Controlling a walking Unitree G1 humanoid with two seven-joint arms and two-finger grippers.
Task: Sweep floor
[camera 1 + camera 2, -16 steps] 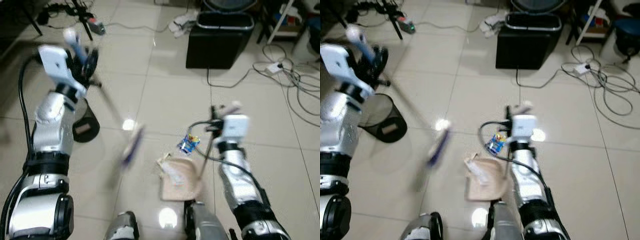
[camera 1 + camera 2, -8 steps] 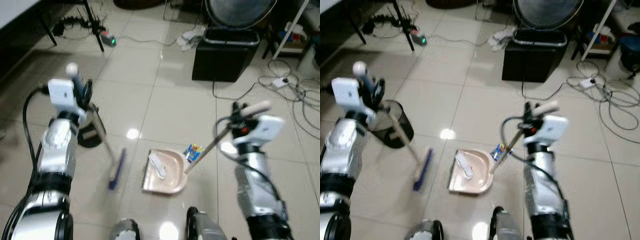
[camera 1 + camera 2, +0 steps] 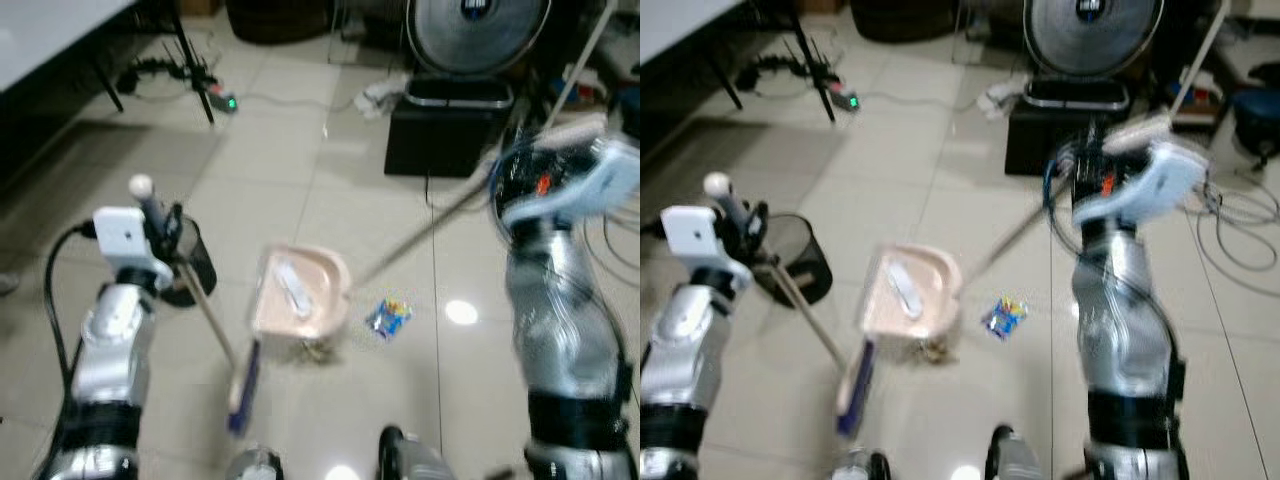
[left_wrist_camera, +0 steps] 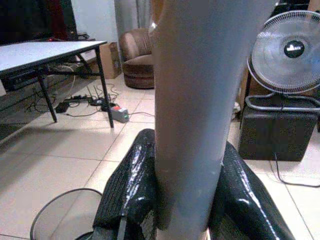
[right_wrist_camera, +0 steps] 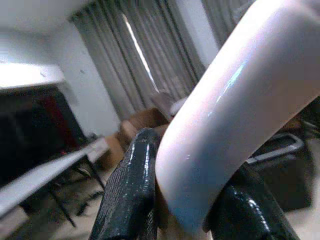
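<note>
Broom (image 3: 215,335) slants head-down (toward feet), L end effector (image 3: 165,228) gripping.

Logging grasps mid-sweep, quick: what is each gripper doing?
Left gripper: shut on the broom handle.
Right gripper: shut on the dustpan handle.

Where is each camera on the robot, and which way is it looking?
Left eye view: on the head, looking down at the floor; both silver arms, dustpan, broom.
Right eye view: beside it, same scene; blue wrapper, mesh bin.
Left wrist view: on the left wrist, along the left gripper clamping the broom's pole; fan beyond.
Right wrist view: on the right wrist, along the right gripper clamping the dustpan's handle.
Shared: both eye views and the left wrist view show the fan.
</note>
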